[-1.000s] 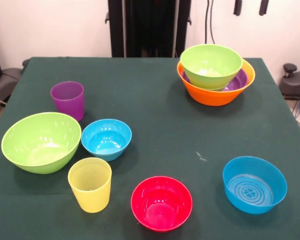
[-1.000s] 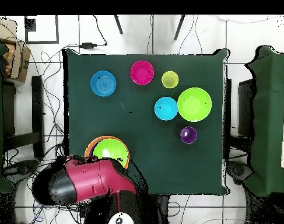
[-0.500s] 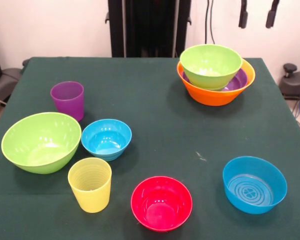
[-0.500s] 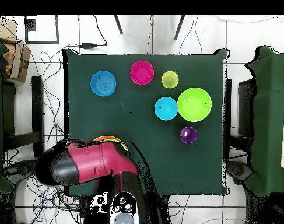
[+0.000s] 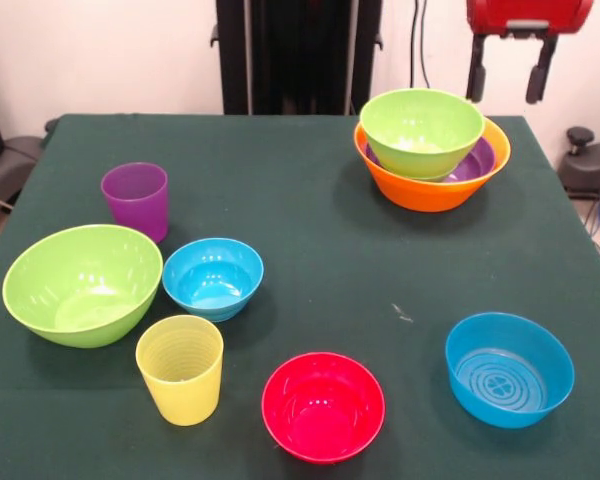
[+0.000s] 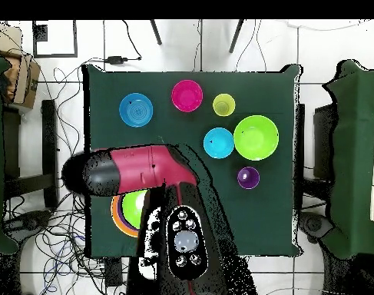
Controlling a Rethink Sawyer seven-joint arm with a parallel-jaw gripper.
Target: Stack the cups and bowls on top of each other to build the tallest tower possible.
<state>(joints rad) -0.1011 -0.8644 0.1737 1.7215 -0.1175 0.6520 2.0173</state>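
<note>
The tower stands at the back right of the table: a large orange bowl (image 5: 432, 192) holds a shallow purple bowl (image 5: 486, 160) with a lime green bowl (image 5: 422, 130) on top. My gripper (image 5: 505, 85) hangs open and empty above and in front of its right rim, touching nothing. Loose on the cloth are a purple cup (image 5: 135, 200), a ribbed yellow cup (image 5: 180, 368), a big lime green bowl (image 5: 83, 283), a small blue bowl (image 5: 213, 277), a pink-red bowl (image 5: 323, 405) and a wider blue bowl (image 5: 509, 369). From overhead, the arm (image 6: 132, 170) covers part of the tower (image 6: 132, 209).
The green table (image 5: 310, 190) has open cloth between the tower and the loose pieces. A small pale speck (image 5: 402, 314) lies near the middle. Chairs stand beside the table's sides (image 6: 351, 154).
The gripper has come down from the top edge, its red body now showing in the front view. Overhead, the arm moved toward the table's front, still covering part of the tower. No bowl or cup moved.
</note>
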